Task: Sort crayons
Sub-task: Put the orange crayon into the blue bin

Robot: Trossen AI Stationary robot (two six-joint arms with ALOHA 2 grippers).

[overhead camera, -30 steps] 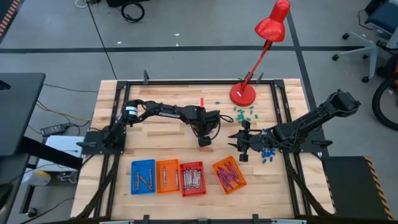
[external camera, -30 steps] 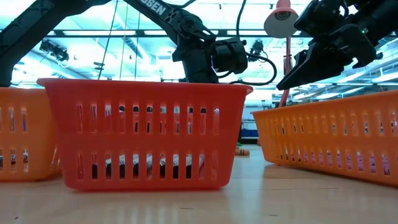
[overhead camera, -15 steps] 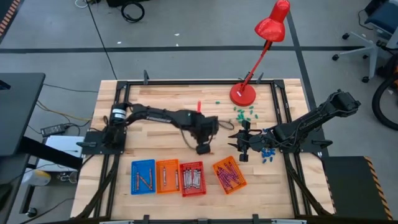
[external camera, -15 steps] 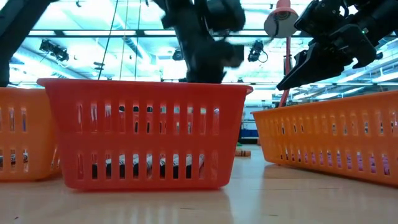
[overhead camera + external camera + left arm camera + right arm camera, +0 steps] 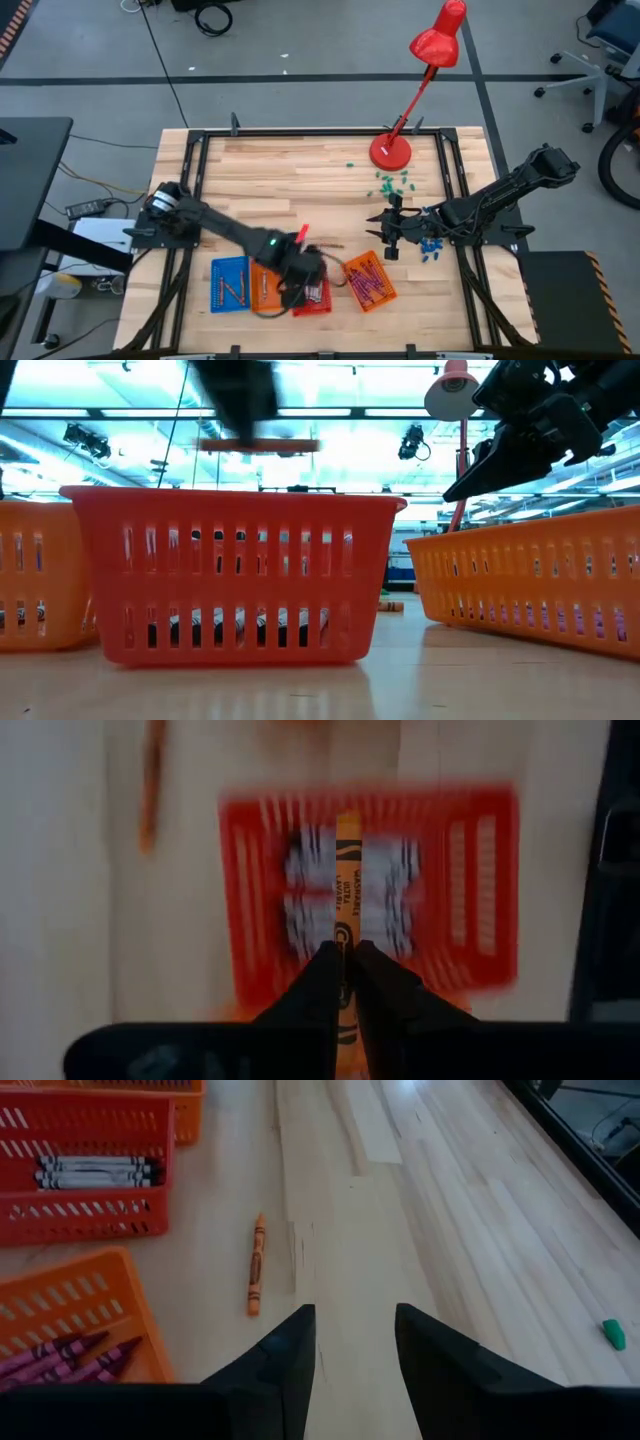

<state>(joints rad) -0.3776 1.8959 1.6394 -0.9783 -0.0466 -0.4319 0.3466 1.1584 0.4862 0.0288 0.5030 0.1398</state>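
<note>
While the left gripper (image 5: 345, 965) hangs above the red basket (image 5: 310, 286) at the near edge of the table (image 5: 280, 190), its fingers (image 5: 310, 990) are clenched on an orange crayon (image 5: 346, 910) that points crosswise over the grey crayons (image 5: 300, 890) lying in that basket. In the high view the left arm reaches across from the table's left side, its gripper blurred over the basket row. That row runs left to right along the near edge: a blue basket (image 5: 230, 283), an orange basket (image 5: 262, 285), the red one, then a tilted orange basket (image 5: 369, 281) holding purple crayons (image 5: 60, 1360). Just beyond the red and tilted baskets a single orange crayon (image 5: 256, 1265) lies loose on the bare wood. Farther right, the right gripper (image 5: 388, 232) hovers above the table near the middle, jaws spread and holding nothing, with small blue bits (image 5: 431, 246) beside it. Farther still, green bits (image 5: 392, 183) are scattered just in front of the red lamp (image 5: 392, 150), which stands at the far edge.
</note>
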